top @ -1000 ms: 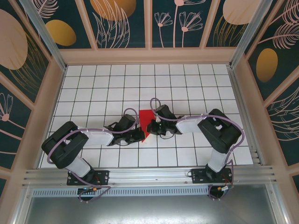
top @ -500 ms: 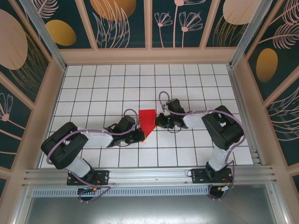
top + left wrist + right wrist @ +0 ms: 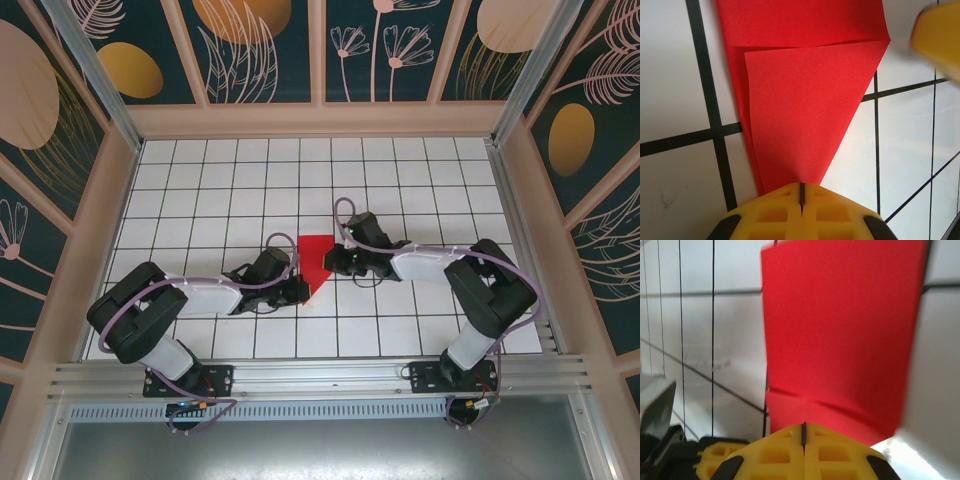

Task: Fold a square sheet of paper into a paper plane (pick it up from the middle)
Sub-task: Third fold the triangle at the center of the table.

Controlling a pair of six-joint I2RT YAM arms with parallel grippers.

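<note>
The square sheet of paper [image 3: 315,258] is pinned at its tip by the left gripper, jaws fully closed, seemingly to keep folds flat, while the right gripper moves above the paper near its right edge.

A thin, bright red paper sheet [image 3: 315,258], plain and unmarked, lies near the middle of the white gridded tabletop [image 3: 200,180], slightly closer to the near edge than to the far one. It is folded into a long wedge. Its straight broad end faces the far edge, and its sides taper to a point toward the near edge. One triangular layer overlaps the layer beneath.
</note>
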